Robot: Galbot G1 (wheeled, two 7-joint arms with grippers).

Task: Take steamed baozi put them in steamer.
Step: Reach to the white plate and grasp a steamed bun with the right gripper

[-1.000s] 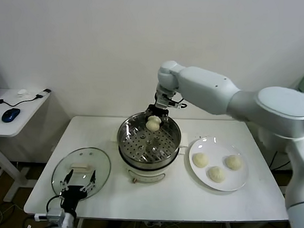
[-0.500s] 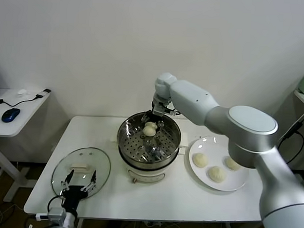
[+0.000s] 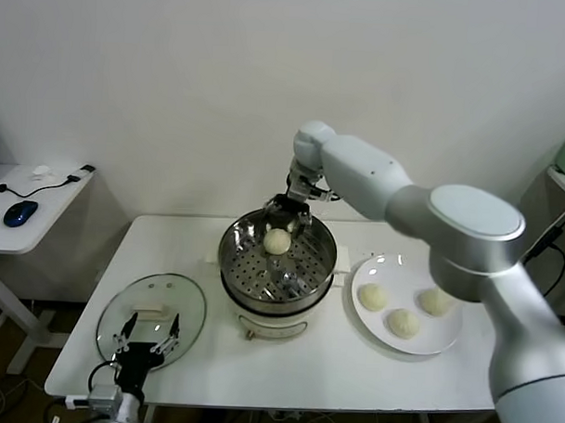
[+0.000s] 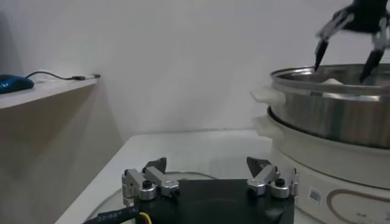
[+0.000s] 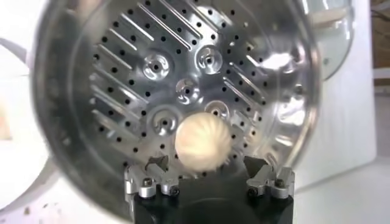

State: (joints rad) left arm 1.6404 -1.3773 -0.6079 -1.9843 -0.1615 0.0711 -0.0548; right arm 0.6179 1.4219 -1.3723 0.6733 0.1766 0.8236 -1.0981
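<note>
You have one baozi resting on the perforated tray at the back of the steamer, with the right end effector released just above it. Three remaining baozi wait on the plate. Your left end effector idles, fingers spread, by the glass lid.

Right gripper reaching far forward, wrist angled down, fingers spread wide. Left gripper parked low and near, likewise spread.

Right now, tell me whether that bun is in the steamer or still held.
In, released. The bun lies on the steamer's perforated tray, and the right end effector hangs open above it, touching nothing.
</note>
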